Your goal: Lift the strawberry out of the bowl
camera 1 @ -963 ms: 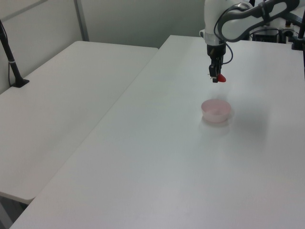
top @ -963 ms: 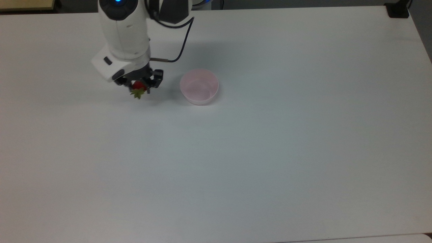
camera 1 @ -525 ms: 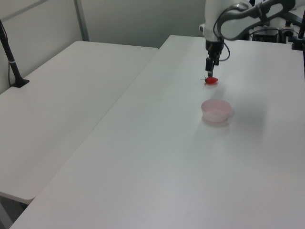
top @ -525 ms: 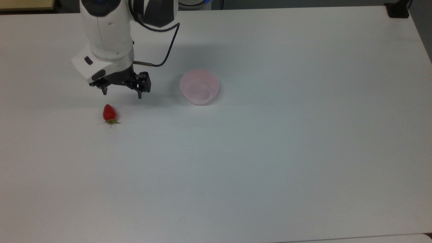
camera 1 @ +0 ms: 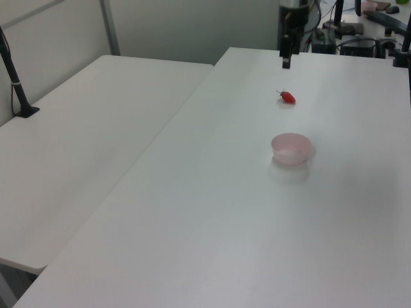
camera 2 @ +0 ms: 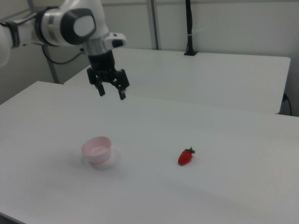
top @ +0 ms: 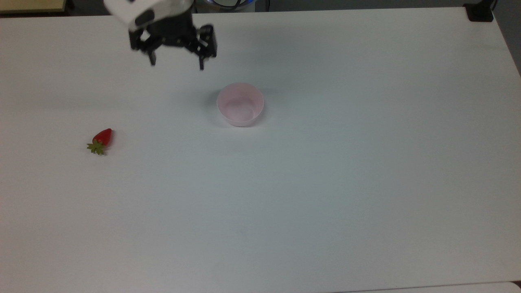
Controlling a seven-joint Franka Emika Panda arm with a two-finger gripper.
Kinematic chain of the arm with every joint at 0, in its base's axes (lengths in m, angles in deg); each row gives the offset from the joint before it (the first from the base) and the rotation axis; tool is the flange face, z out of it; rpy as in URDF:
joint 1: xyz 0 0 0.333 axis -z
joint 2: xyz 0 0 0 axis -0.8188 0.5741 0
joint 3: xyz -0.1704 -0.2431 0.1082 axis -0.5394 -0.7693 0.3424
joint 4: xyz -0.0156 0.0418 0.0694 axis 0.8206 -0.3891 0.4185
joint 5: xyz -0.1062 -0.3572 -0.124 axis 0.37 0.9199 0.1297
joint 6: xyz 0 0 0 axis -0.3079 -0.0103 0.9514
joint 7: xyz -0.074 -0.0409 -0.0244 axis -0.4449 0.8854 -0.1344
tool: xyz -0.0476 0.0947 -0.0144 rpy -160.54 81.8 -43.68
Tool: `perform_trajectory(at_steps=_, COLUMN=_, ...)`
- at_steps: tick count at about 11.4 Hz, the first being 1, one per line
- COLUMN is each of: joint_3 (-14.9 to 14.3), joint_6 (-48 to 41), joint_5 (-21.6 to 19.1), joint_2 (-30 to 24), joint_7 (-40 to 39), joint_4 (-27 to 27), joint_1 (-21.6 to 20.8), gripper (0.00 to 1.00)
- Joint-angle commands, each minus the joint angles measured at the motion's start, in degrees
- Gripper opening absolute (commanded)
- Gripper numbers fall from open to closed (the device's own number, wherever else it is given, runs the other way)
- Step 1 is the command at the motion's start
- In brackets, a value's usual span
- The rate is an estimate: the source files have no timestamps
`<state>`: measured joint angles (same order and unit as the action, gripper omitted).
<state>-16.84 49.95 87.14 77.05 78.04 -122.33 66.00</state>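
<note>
One strawberry (top: 101, 139) lies on the white surface (top: 325, 183), and there is one pink bowl (top: 240, 104). One gripper (top: 176, 65) hangs above. A second white table (camera 1: 83, 147) stands alongside.

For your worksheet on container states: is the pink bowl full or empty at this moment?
Empty. The bowl shows only its bare pink floor in the top view, and the strawberry lies on the table, well apart from it.

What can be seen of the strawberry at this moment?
The strawberry is small, glossy and red with a green leafy cap. It lies on its side on the bare white table, touching nothing else. In the top view it sits well to the left of the pale pink bowl, cap pointing toward the lower left. The open gripper hangs above the table, away from it.
</note>
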Motion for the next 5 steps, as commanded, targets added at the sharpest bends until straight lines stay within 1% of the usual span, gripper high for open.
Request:
perform_trajectory(at_steps=1, joint_3=-7.7, joint_6=-3.4, joint_5=-2.1, joint_2=-5.8, joint_7=6.8, joint_4=-2.2, joint_1=-9.0, gripper=1.0)
perform_trajectory(at_steps=2, joint_3=-8.5, joint_6=-5.4, joint_5=-2.1, joint_2=-6.4, joint_7=6.7, joint_4=-2.4, joint_1=-10.0, gripper=1.0)
perform_trajectory(at_steps=5, joint_3=-8.4, joint_6=-6.6, joint_5=-2.0, joint_2=-6.4, joint_7=6.7, joint_4=-2.4, joint_1=-9.9, gripper=1.0)
